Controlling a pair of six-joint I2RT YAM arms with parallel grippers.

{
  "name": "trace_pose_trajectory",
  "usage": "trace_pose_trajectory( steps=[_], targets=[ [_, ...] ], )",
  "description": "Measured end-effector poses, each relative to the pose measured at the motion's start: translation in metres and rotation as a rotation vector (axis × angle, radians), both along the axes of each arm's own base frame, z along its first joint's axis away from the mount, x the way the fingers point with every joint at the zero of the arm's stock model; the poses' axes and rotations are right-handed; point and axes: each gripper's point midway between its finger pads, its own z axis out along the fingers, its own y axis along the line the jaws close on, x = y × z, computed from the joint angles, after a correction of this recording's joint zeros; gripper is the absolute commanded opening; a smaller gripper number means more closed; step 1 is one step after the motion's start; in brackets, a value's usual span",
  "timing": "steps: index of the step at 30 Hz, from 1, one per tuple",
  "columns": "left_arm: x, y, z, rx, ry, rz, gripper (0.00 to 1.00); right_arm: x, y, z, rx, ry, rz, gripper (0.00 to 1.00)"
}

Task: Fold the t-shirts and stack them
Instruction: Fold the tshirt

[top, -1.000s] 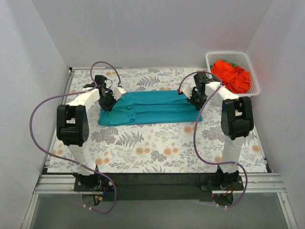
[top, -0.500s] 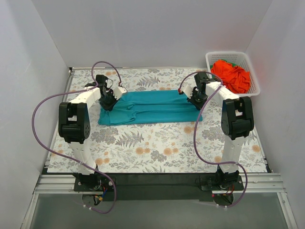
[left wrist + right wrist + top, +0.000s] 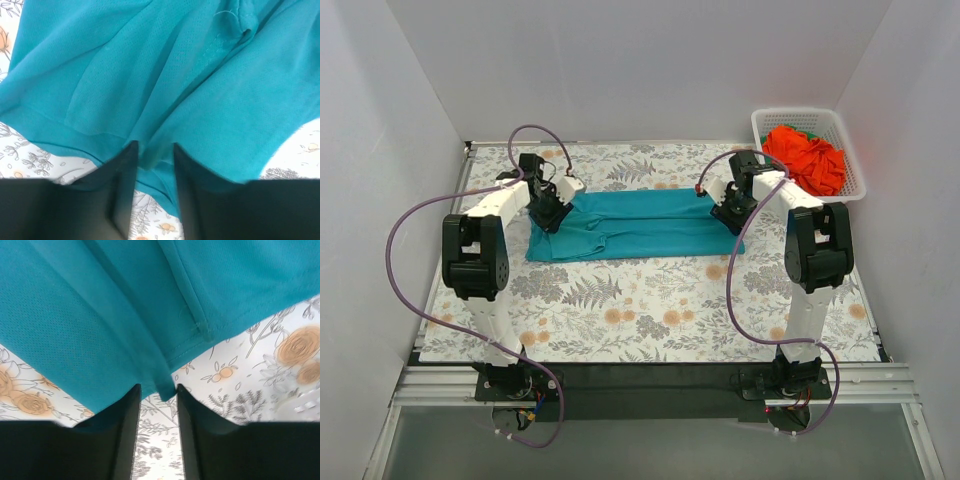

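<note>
The teal t-shirt (image 3: 640, 228) lies on the worktop (image 3: 650, 300), long axis 9 to 3 o'clock, with the left gripper (image 3: 154, 149) and right gripper (image 3: 158, 389) each slightly parted around an end edge.

Left hand (image 3: 154, 146) fingers parted, teal t-shirt (image 3: 165, 75) fold between; floral tablecloth (image 3: 25, 150) beneath.

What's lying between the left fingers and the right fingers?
The teal-blue t-shirt, folded into a long band, spans that whole stretch, seen in the top view.
</note>
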Motion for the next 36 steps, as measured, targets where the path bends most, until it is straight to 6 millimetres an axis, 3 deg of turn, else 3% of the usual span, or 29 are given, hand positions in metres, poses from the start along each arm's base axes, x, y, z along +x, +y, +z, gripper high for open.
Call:
trace_pose_trajectory(
  steps=[1, 3, 7, 11, 13, 19, 22, 28, 36],
  targets=[
    [0.0, 0.0, 0.002, -0.012, 0.005, 0.013, 0.45, 0.0, -0.001, 0.0, 0.004, 0.004, -0.01, 0.55],
    [0.001, 0.003, 0.009, -0.051, 0.016, 0.048, 0.49, -0.002, -0.005, 0.002, 0.025, 0.017, -0.041, 0.61],
    [-0.001, 0.035, 0.026, -0.168, 0.038, 0.184, 0.51, -0.003, -0.023, 0.016, 0.099, 0.039, -0.15, 0.6],
    [-0.023, 0.074, 0.038, -0.26, 0.067, 0.343, 0.52, -0.014, -0.04, 0.038, 0.216, 0.063, -0.286, 0.55],
    [-0.038, 0.08, 0.042, -0.305, 0.086, 0.399, 0.53, -0.025, -0.04, 0.046, 0.273, 0.085, -0.339, 0.55],
    [-0.066, 0.058, 0.033, -0.427, 0.19, 0.467, 0.61, -0.056, -0.016, 0.038, 0.385, 0.231, -0.423, 0.56],
    [-0.074, 0.05, 0.026, -0.464, 0.235, 0.497, 0.61, -0.057, -0.009, 0.031, 0.417, 0.281, -0.462, 0.58],
    [-0.074, 0.043, 0.021, -0.506, 0.262, 0.536, 0.62, -0.058, -0.016, 0.008, 0.423, 0.361, -0.562, 0.61],
    [-0.073, 0.04, 0.008, -0.532, 0.303, 0.56, 0.58, -0.058, -0.016, 0.002, 0.428, 0.377, -0.594, 0.6]
  ],
)
